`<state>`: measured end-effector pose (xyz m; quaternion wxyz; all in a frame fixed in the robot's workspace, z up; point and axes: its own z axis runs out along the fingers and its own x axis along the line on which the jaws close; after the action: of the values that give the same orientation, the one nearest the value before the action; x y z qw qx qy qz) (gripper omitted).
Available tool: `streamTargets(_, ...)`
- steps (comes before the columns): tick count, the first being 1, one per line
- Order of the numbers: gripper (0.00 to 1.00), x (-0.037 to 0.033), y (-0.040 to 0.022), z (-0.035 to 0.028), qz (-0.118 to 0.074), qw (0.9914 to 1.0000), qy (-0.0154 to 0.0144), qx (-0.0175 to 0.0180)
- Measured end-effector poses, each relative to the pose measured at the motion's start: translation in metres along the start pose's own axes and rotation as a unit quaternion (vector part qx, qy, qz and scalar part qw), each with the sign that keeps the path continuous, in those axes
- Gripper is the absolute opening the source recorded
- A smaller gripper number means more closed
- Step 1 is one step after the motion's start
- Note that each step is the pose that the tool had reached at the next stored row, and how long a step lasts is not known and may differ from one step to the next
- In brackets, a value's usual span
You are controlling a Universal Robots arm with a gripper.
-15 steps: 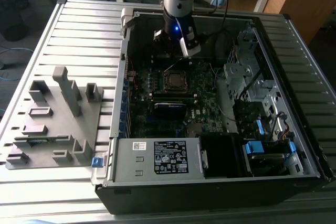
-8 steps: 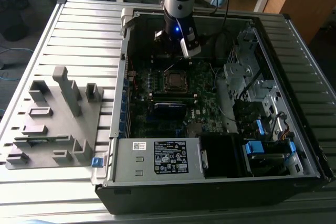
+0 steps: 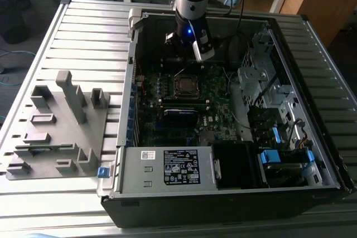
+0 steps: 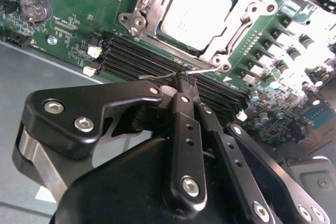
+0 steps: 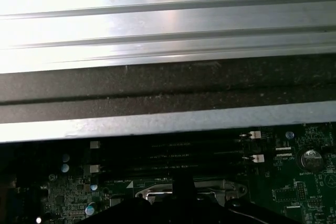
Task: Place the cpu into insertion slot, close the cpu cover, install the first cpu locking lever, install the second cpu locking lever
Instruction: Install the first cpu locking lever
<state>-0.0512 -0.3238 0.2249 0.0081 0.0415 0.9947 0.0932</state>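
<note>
The cpu lies flat in the insertion slot, its dull silver face up. The cpu cover, a silvery frame, lies down around it. In the second wrist view my gripper hangs over the black memory slots beside the socket. Its two black fingers are pressed together on a thin wire cpu locking lever that crosses at their tips. In the exterior view the gripper is inside the open computer case, just behind the socket. The socket's metal edge shows in the first wrist view.
The case lies open on a ribbed metal table. A grey fixture plate sits at the exterior view's left. Inside are a power supply, drive cages, cables and a coin cell.
</note>
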Motion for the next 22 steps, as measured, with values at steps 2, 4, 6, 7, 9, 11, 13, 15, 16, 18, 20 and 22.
streamTargets(2,0.11,-0.0005,0.0001,0.0003,0.000,1.00000,0.0000,0.0000)
streamTargets(4,0.11,-0.0013,0.0001,0.0010,0.000,1.00000,0.0000,0.0000)
streamTargets(6,0.11,-0.0015,0.0002,0.0018,0.000,1.00000,0.0000,0.0001)
streamTargets(7,0.11,-0.0015,0.0002,0.0017,0.000,1.00000,0.0000,0.0001)
streamTargets(9,0.11,-0.0015,0.0002,0.0018,0.000,1.00000,0.0000,0.0001)
streamTargets(11,0.11,-0.0016,0.0003,0.0019,0.000,1.00000,0.0000,0.0000)
streamTargets(13,0.11,-0.0025,0.0003,0.0021,0.000,1.00000,0.0000,0.0000)
streamTargets(15,0.11,-0.0038,0.0004,0.0023,0.000,1.00000,0.0000,0.0000)
streamTargets(16,0.11,-0.0042,0.0004,0.0023,0.000,1.00000,0.0000,0.0001)
streamTargets(18,0.11,-0.0044,0.0004,0.0028,0.000,1.00000,-0.0001,0.0001)
streamTargets(20,0.11,-0.0050,0.0002,0.0039,0.000,1.00000,0.0000,0.0001)
streamTargets(22,0.11,-0.0054,-0.0001,0.0055,0.000,1.00000,0.0000,0.0001)
